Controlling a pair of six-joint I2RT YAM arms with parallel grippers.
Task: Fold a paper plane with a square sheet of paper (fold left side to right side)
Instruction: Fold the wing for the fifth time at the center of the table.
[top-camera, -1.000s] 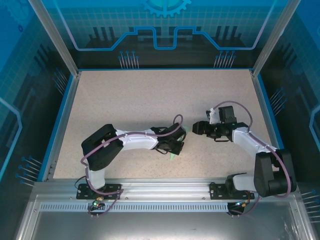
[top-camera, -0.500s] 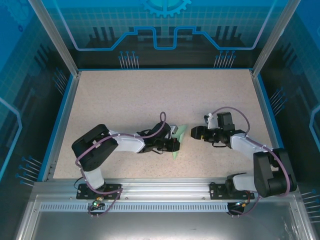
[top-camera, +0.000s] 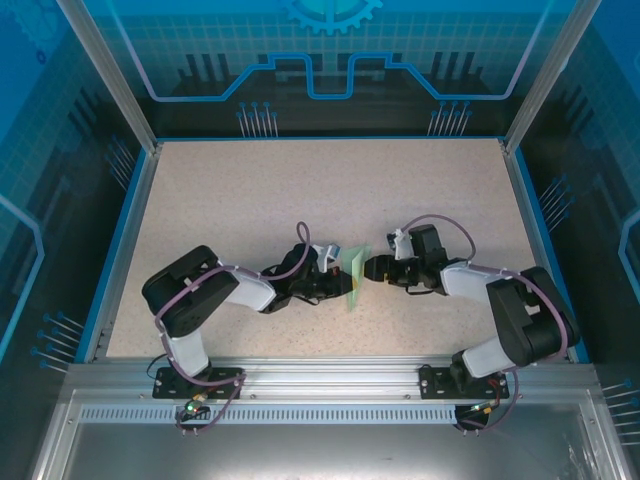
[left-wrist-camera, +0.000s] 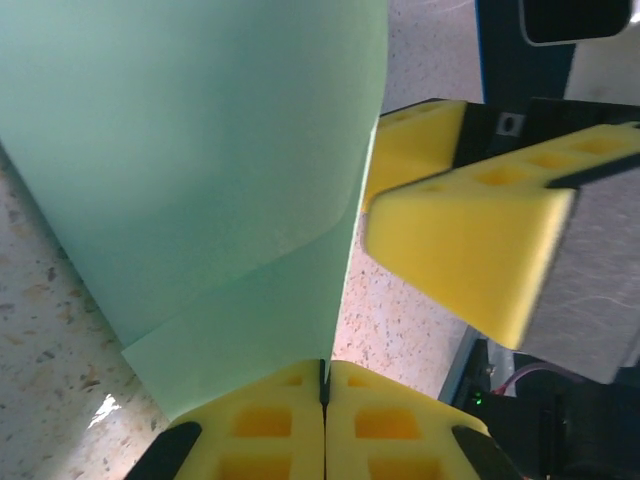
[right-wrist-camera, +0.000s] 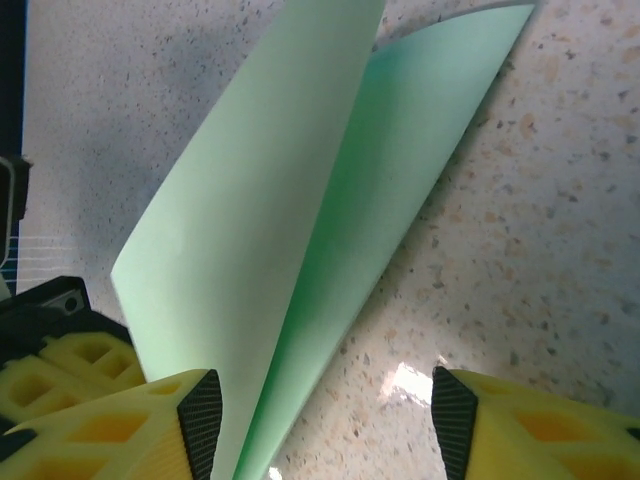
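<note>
Blue-panelled enclosure (top-camera: 320, 70) around a speckled beige counter (top-camera: 250, 190). The left gripper (left-wrist-camera: 322, 398) comes in from the left with its yellow pads pressed together. The left wrist view shows the lower edge of the square sheet of paper (top-camera: 353, 282) running straight into the seam between them, so it's clamped on the sheet. The sheet is about mid-counter left to right and closer to the near edge than the far one. It's half folded: two leaves stand up off the counter in a narrow V, long axis far-to-near in the top view. The right gripper (top-camera: 369, 268) is just right of the sheet, facing the left one, jaws apart and holding nothing. In its wrist view the leaves rise between its two pads; can't tell if they touch either. Key relation: the paper sits between the two grippers. Left already has it, and right is on the side the fold goes toward. My read: the fold is partway, with the leaf raised but not laid flat. Next move likely has right close on it. Risk: thin paper bows and the crease lands skewed.
</note>
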